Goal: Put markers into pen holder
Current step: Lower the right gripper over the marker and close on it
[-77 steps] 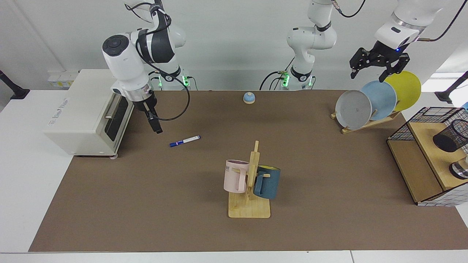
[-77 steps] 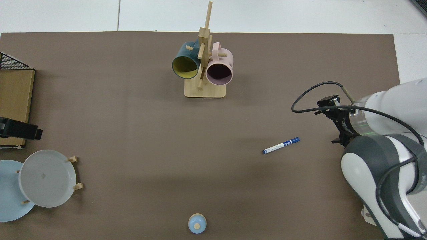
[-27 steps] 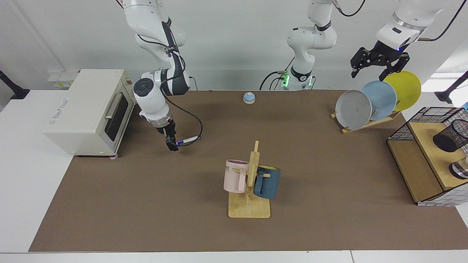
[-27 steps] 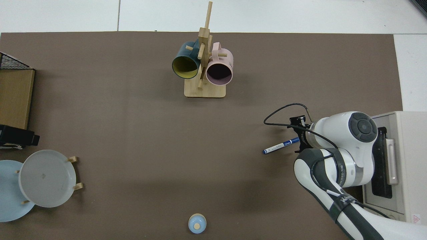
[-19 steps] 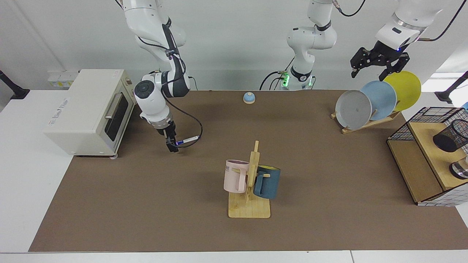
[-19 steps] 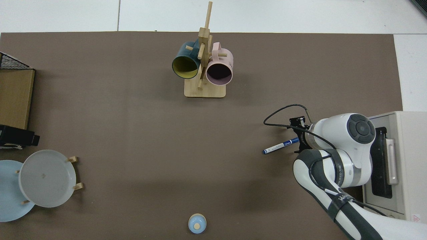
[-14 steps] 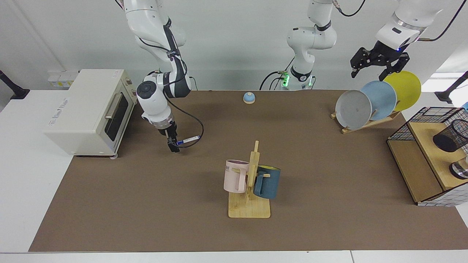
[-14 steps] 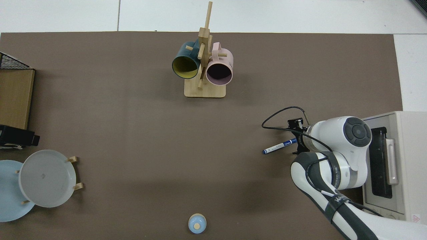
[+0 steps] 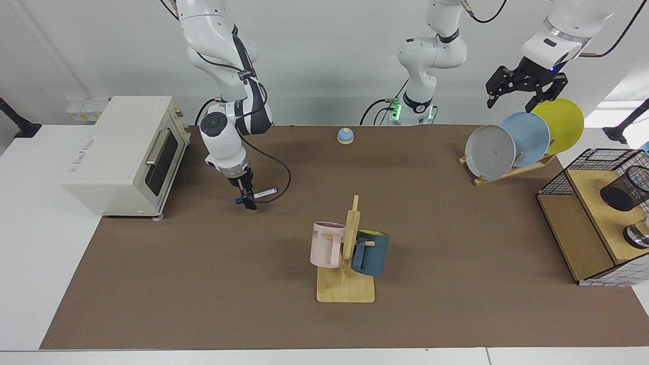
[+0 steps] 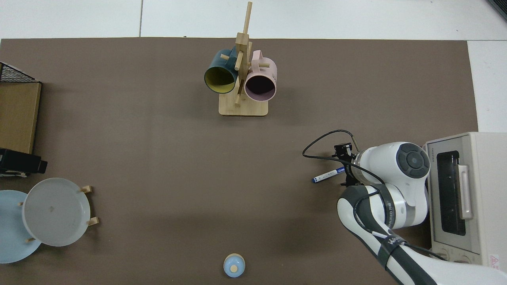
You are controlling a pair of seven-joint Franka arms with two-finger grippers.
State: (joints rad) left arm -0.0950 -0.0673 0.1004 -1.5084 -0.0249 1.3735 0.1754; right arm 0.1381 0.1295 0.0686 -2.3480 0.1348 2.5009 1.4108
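Observation:
The marker (image 9: 264,192), white with a dark blue cap, lies flat on the brown mat to the right of the toaster oven. My right gripper (image 9: 247,200) points down at the mat and sits on the marker's capped half; the cap end pokes out on its left. From above, the marker (image 10: 327,174) shows only its white half, and the right gripper (image 10: 347,174) is mostly hidden under its own wrist. The pen holder (image 9: 619,192), a small black mesh cup, stands on the wooden shelf at the far right. My left gripper (image 9: 512,104) waits open, high above the plates.
A white toaster oven (image 9: 119,152) stands close beside the right arm. A wooden mug tree (image 9: 347,263) with a pink and a blue mug occupies the middle. A plate rack (image 9: 507,147), a wire basket (image 9: 593,159), a metal cup (image 9: 638,235) and a blue bell (image 9: 345,135) are also there.
My right arm swung from beside the toaster oven down onto the marker, then slid a little along it toward the table's middle. The marker has stayed in place. The left arm has not moved.

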